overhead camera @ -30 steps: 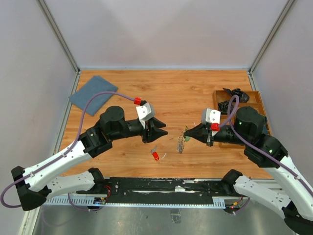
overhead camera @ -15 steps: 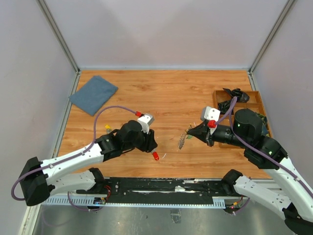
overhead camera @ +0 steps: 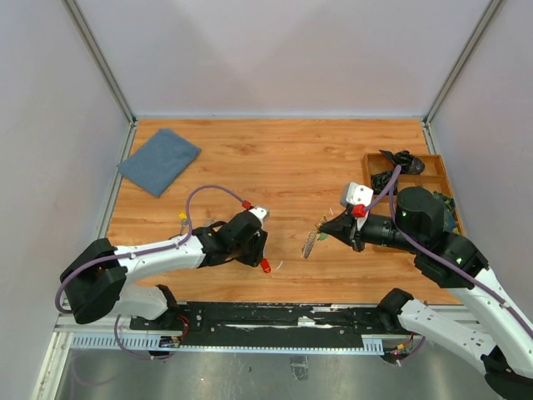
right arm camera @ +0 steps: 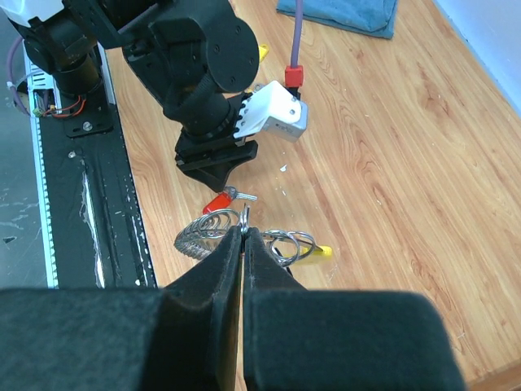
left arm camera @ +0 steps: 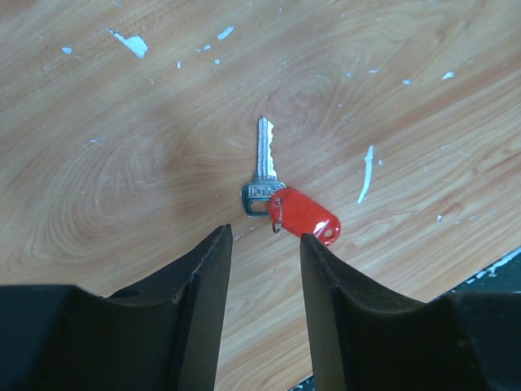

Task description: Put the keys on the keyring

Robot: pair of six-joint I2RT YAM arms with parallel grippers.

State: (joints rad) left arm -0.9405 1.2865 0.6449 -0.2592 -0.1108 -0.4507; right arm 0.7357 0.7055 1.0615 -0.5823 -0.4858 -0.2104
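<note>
Just past left gripper (left arm camera: 264, 236): red-tagged key (left arm camera: 263, 163)

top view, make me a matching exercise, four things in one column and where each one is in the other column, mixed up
Things:
1. blue cloth
2. red-tagged key
3. keyring
4. wooden tray

Places:
A. pinched in the shut right gripper
B. far left corner of the table
C. right edge of the table, with black cables inside
D. flat on the wood just ahead of the open left gripper

Pairs: 1-B, 2-D, 3-A, 4-C
</note>
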